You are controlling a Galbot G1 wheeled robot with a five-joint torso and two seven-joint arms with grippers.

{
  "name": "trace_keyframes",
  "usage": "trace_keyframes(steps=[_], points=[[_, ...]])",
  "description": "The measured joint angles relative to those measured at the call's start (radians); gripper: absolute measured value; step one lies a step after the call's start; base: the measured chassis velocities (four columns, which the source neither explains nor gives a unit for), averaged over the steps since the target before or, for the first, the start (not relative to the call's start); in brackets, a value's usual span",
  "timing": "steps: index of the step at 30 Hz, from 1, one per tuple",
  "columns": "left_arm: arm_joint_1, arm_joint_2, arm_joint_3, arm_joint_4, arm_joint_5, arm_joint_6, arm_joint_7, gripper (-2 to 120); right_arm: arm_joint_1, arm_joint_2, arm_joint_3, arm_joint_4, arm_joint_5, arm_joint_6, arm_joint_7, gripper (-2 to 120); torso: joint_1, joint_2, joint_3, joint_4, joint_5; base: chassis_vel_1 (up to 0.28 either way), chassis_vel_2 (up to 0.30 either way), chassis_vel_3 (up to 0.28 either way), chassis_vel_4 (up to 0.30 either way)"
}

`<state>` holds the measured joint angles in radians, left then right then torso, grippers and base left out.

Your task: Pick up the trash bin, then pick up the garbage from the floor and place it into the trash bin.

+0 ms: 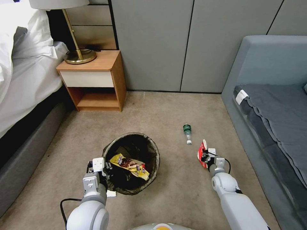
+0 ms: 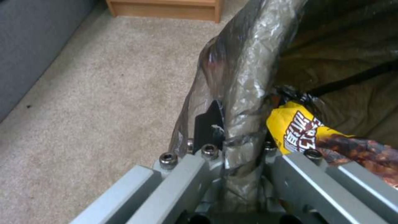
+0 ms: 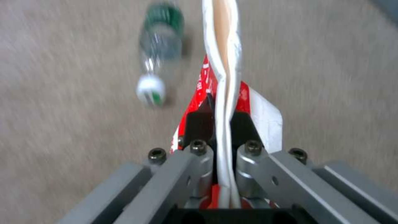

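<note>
A bedroom, likely of a hotel or a home, is shown. A bed (image 1: 22, 73) made up with white bedding is seen at the left, and a wooden nightstand (image 1: 96, 80) carrying a brass lamp (image 1: 75, 41) is set beside it. The floor is covered by beige carpet (image 1: 179, 179), the wall is faced with grey panels (image 1: 166, 41), and a grey upholstered daybed (image 1: 271, 95) is placed at the right.

Beige carpet floor (image 1: 179, 191), small green-labelled bottle (image 1: 187, 133) lying on it, wooden nightstand (image 1: 96, 80) standing on it
</note>
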<state>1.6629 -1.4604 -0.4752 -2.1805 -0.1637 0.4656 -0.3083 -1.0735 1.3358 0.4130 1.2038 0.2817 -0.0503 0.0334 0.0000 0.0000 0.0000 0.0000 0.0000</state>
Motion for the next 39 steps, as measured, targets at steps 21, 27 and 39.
trace_keyframes(steps=[21,27,39], points=[[-0.003,-0.001,0.034,0.04,0.023,-0.004,0.0,0,-0.162,-0.028,-0.185,0.722,0.031,0.433,-0.29,0,0.0,0.0,0.0,0.0,-0.0002,0.0,0.0,0.0,0.0],[-0.004,-0.006,0.06,0.044,0.039,-0.006,0.001,0,-0.203,-0.048,-0.295,0.759,-0.032,0.452,-0.321,0,0.0,0.0,0.0,-0.0001,-0.0002,0.0,0.0,0.0,0.0],[0.008,-0.007,0.078,0.029,0.05,-0.007,0.002,0,-0.184,-0.028,-0.423,0.59,-0.117,0.49,-0.321,0,0.0,0.0,0.0,0.0001,-0.0001,0.0,0.0,0.0,0.0]])
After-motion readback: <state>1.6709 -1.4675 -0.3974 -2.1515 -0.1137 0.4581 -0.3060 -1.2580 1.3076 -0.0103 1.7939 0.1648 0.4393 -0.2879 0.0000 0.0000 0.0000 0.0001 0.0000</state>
